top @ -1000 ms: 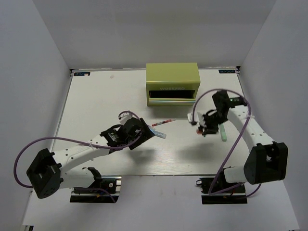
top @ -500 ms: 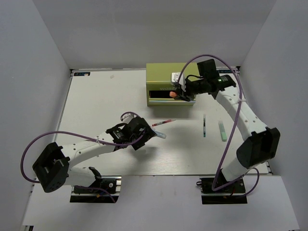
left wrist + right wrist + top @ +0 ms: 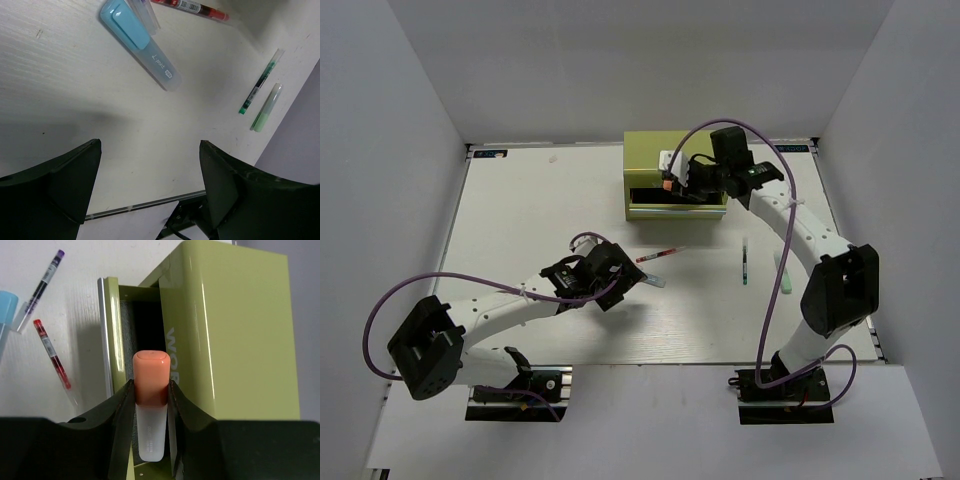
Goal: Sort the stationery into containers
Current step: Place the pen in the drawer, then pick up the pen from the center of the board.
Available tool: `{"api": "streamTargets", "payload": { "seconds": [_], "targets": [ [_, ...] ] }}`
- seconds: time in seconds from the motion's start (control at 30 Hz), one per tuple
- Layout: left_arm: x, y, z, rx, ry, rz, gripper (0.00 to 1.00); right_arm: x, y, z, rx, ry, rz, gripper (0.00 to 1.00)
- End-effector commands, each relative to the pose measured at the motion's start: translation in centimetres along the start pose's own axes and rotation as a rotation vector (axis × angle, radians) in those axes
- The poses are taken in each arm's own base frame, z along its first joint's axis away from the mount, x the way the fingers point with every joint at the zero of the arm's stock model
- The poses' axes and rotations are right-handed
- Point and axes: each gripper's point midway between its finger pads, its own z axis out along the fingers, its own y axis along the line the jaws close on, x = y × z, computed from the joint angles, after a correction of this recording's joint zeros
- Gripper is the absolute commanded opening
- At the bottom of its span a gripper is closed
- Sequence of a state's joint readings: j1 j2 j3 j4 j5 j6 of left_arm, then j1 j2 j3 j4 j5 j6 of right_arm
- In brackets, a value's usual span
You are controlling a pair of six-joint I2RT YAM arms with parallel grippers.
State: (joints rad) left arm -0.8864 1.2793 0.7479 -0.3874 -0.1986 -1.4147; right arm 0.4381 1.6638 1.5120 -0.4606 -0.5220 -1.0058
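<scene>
**Top view.** Two arms work over a white wood-grain worktop (image 3: 520,200). The right end effector (image 3: 669,182) is at the front of the olive-green metal box-shaped cabinet (image 3: 650,150). Its jaws are closed on the orange-capped marker with a translucent white barrel (image 3: 667,185). The left end effector (image 3: 625,284) is low over the middle of the worktop, just beside the light blue flat stick (image 3: 655,281). The red-and-white pen (image 3: 658,256) lies near the stick. The dark thin pen (image 3: 745,262) and the pale green marker (image 3: 779,268) lie well apart to the right, side by side.

**Right wrist view.** The black fingers (image 3: 122,425) of the right end effector (image 3: 150,386) press both sides of the orange-capped marker (image 3: 150,372). Its cap points at the dark opening of a pulled-out drawer (image 3: 107,335) of the cabinet (image 3: 225,325). A purple-tipped clear pen (image 3: 42,281) lies on the worktop beyond.

**Left wrist view.** The left end effector (image 3: 150,150) has its jaws spread wide with nothing between them. The light blue flat stick (image 3: 137,42) lies ahead of the fingers (image 3: 65,180), clear of both. The red-and-white pen (image 3: 195,7) lies further off, as do the dark thin pen (image 3: 260,82) and the pale green marker (image 3: 266,107).
</scene>
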Motion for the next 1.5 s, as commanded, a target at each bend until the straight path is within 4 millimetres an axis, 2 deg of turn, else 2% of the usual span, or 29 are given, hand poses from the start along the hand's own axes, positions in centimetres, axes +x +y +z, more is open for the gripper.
{"api": "streamTargets", "payload": {
  "seconds": [0.0, 0.1, 0.13, 0.3, 0.47, 0.5, 0.57, 0.6, 0.63, 0.67, 0.7, 0.73, 0.77, 0.8, 0.83, 0.87, 0.9, 0.93, 0.97, 1.0, 1.03, 1.07, 1.1, 1.13, 1.17, 1.2, 1.27, 1.3, 1.47],
  "targets": [
    [-0.5, -0.5, 0.0, 0.013, -0.022, -0.021, 0.89, 1.2, -0.8, 1.0, 0.032, 0.023, -0.045, 0.11],
    [-0.5, -0.5, 0.0, 0.013, -0.022, -0.021, 0.89, 2.1, -0.5, 1.5, 0.027, 0.041, -0.045, 0.19],
    [-0.5, -0.9, 0.2, 0.020, -0.023, -0.031, 0.89, 2.1, -0.7, 1.5, 0.034, 0.041, -0.056, 0.27],
    [-0.2, -0.7, 0.7, 0.001, -0.011, -0.036, 0.89, 2.9, -0.7, 1.8, 0.035, 0.059, -0.057, 0.47],
    [-0.1, -1.8, 1.1, 0.011, -0.001, -0.056, 0.88, 2.0, -0.4, 0.9, 0.032, 0.040, -0.043, 0.50],
    [0.1, -1.9, 1.3, 0.006, 0.010, -0.055, 0.88, 0.8, -0.4, 0.0, 0.043, 0.017, -0.053, 0.50],
    [0.2, -2.0, 1.8, -0.024, 0.014, -0.049, 0.86, 0.4, 0.2, -0.6, 0.043, 0.005, -0.020, 0.50],
    [0.3, -1.6, 1.9, -0.054, 0.018, -0.043, 0.85, -0.5, 0.2, -1.8, 0.066, -0.011, -0.024, 0.50],
    [0.2, -2.3, 1.9, -0.053, 0.018, -0.043, 0.80, -0.9, -0.2, -2.3, 0.097, -0.015, -0.004, 0.50],
    [0.4, -1.9, 2.4, -0.084, 0.022, -0.037, 0.77, -0.6, -0.3, -3.2, 0.134, 0.002, 0.041, 0.47],
    [0.5, -1.5, 2.6, -0.117, 0.027, -0.031, 0.74, -0.1, 0.5, -3.1, 0.137, 0.011, 0.112, 0.44],
    [0.3, -2.3, 2.5, -0.114, 0.026, -0.031, 0.71, -0.2, -0.7, -4.1, 0.221, 0.027, 0.126, 0.40],
    [0.4, -1.8, 3.3, -0.149, 0.022, -0.024, 0.69, 0.6, 0.0, -4.5, 0.239, 0.041, 0.202, 0.32],
    [0.5, -1.3, 3.4, -0.189, 0.027, -0.016, 0.69, 0.8, 0.2, -4.8, 0.254, 0.049, 0.237, 0.28],
    [0.3, -2.3, 3.5, -0.187, 0.027, -0.016, 0.68, 0.9, 0.0, -6.0, 0.292, 0.061, 0.248, 0.23],
    [0.4, -2.3, 3.8, -0.207, 0.028, -0.021, 0.66, 1.8, 1.0, -5.9, 0.284, 0.083, 0.278, 0.15],
    [0.5, -2.3, 4.4, -0.255, 0.034, -0.012, 0.66, 2.2, 1.2, -6.0, 0.301, 0.090, 0.326, 0.00],
    [0.2, -2.2, 4.7, -0.282, 0.029, -0.040, 0.66, 1.8, 1.2, -7.0, 0.326, 0.087, 0.328, 0.00],
    [0.5, -2.2, 5.1, -0.305, 0.041, -0.046, 0.66, 3.4, 2.4, -6.9, 0.318, 0.117, 0.363, 0.00],
    [0.4, -3.2, 5.3, -0.305, 0.040, -0.055, 0.66, 3.7, 2.6, -7.3, 0.328, 0.122, 0.369, 0.00],
    [1.0, -2.1, 6.1, -0.369, 0.057, -0.063, 0.66, 3.8, 3.2, -8.1, 0.337, 0.118, 0.371, 0.05],
    [0.9, -2.0, 6.5, -0.385, 0.063, -0.070, 0.65, 4.6, 3.9, -8.1, 0.333, 0.131, 0.384, 0.11],
    [0.8, -2.9, 6.8, -0.378, 0.063, -0.072, 0.65, 4.6, 4.5, -8.5, 0.337, 0.127, 0.386, 0.13],
    [0.9, -2.7, 7.0, -0.398, 0.062, -0.080, 0.65, 4.5, 4.5, -9.1, 0.352, 0.120, 0.386, 0.15],
    [1.0, -2.6, 7.8, -0.412, 0.061, -0.087, 0.65, 4.4, 4.7, -9.6, 0.359, 0.112, 0.386, 0.15],
    [0.6, -3.0, 7.9, -0.412, 0.057, -0.095, 0.65, 5.1, 5.5, -9.5, 0.352, 0.125, 0.402, 0.15],
    [0.6, -3.2, 8.1, -0.425, 0.053, -0.119, 0.64, 5.2, 5.5, -10.3, 0.378, 0.118, 0.401, 0.16],
    [0.7, -2.5, 8.3, -0.454, 0.053, -0.122, 0.64, 6.0, 6.4, -10.0, 0.363, 0.135, 0.415, 0.16],
    [0.4, -1.6, 8.6, -0.499, 0.033, -0.156, 0.64, 6.7, 7.0, -10.8, 0.384, 0.127, 0.435, 0.16]
  ]
}}
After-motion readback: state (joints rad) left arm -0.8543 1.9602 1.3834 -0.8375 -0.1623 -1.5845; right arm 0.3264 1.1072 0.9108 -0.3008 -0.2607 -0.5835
